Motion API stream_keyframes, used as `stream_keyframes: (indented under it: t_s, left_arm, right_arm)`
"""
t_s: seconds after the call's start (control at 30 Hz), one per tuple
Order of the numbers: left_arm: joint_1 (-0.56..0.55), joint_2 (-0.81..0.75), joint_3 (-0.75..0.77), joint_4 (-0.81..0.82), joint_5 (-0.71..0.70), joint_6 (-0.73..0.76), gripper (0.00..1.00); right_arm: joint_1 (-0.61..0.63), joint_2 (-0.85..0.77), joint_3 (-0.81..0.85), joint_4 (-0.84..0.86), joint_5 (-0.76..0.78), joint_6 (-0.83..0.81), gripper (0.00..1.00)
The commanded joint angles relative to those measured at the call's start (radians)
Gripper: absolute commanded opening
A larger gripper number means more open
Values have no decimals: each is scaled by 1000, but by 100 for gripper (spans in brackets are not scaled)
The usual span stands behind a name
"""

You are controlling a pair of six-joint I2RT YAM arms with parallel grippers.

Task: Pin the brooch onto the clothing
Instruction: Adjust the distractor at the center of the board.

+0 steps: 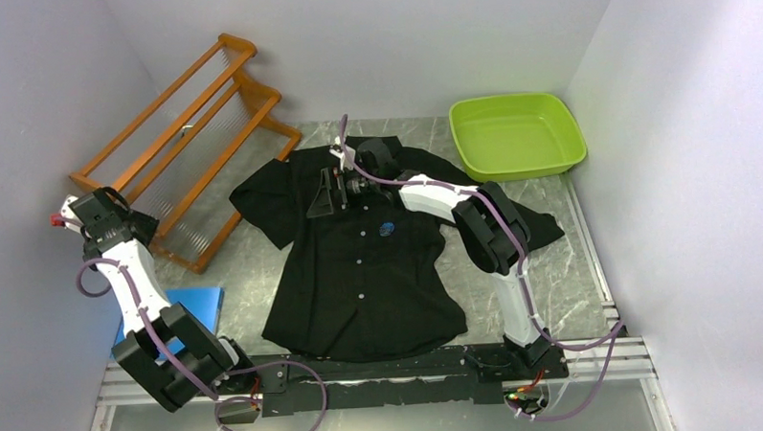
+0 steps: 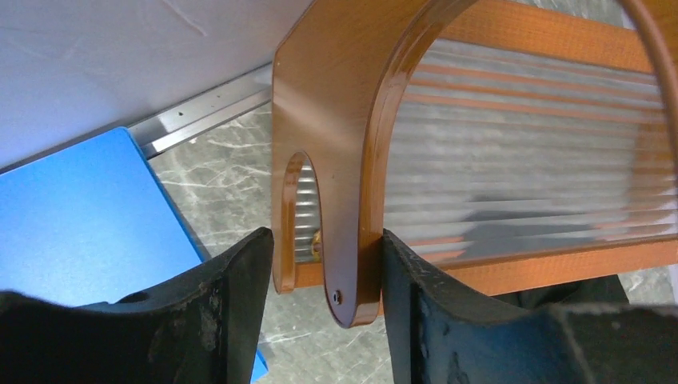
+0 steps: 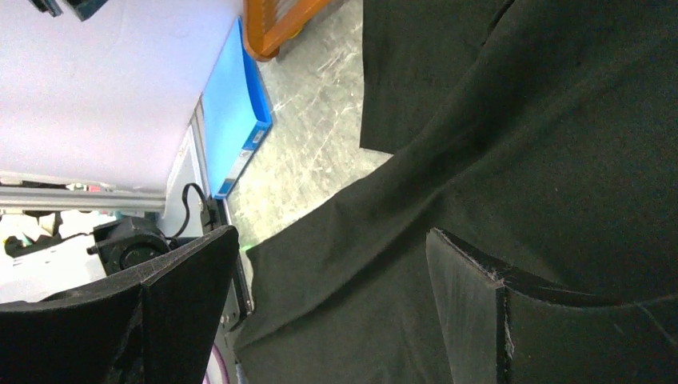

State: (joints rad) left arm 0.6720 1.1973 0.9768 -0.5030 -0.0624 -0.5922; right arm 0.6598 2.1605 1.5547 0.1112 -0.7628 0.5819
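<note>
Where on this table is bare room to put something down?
Bare grey marble tabletop lies between the black shirt and right wall, near the green plastic tray. A narrower strip runs between shirt and orange wooden rack. Crowded: around the rack.

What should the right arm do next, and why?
Probably move the right gripper toward the blue brooch on the chest of the black shirt: its jaws stand open and empty farther up the shirt, apart from the brooch.
</note>
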Motion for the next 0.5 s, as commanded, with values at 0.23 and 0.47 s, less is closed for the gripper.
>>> stream_keyframes:
  t_s: [0.23, 0.47]
  left_arm:
    - [-46, 74, 54, 21, 200, 122, 40]
    - [-106, -28, 4, -35, 236, 156, 24]
  right_arm:
    - [-3, -68, -14, 30, -14, -19, 91]
    - [-7, -72, -17, 35, -15, -17, 91]
